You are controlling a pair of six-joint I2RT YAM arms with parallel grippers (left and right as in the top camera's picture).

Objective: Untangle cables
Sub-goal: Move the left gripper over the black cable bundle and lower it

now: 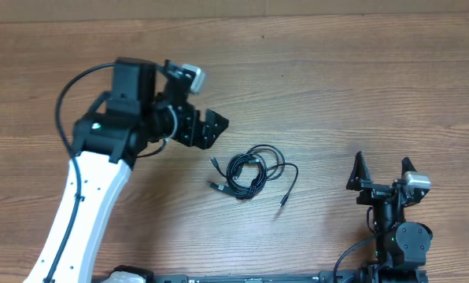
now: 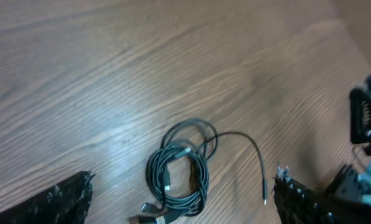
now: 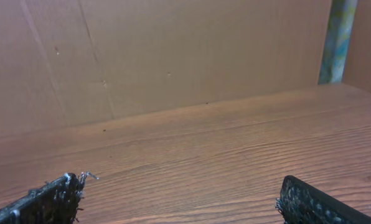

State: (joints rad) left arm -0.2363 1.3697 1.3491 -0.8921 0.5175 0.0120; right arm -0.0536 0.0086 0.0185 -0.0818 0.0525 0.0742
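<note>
**Cable bundle lies loose on the desk, both pincers apart**

The cables (image 1: 250, 171) sit as one loosely coiled black bundle on the wooden desk (image 1: 337, 79), near its middle and between the two arms. Two small plug ends poke out at the bundle's left side, and a single strand curves out to the right and ends in a plug lying flat on the wood. Nothing touches the bundle.

The left pincer (image 1: 217, 130) stands up and to the left of the coil, near it but clear of it. Its jaws are spread wide and hold nothing. In the left wrist view the coil (image 2: 179, 174) shows between the two dark fingertips (image 2: 67, 199).

The right pincer (image 1: 382, 174) is well off to the right of the bundle, close to the desk's near edge. It is also spread wide and empty, and its own camera shows only bare wood and a brown cardboard wall (image 3: 173, 50) beyond the fingers (image 3: 48, 202).
</note>
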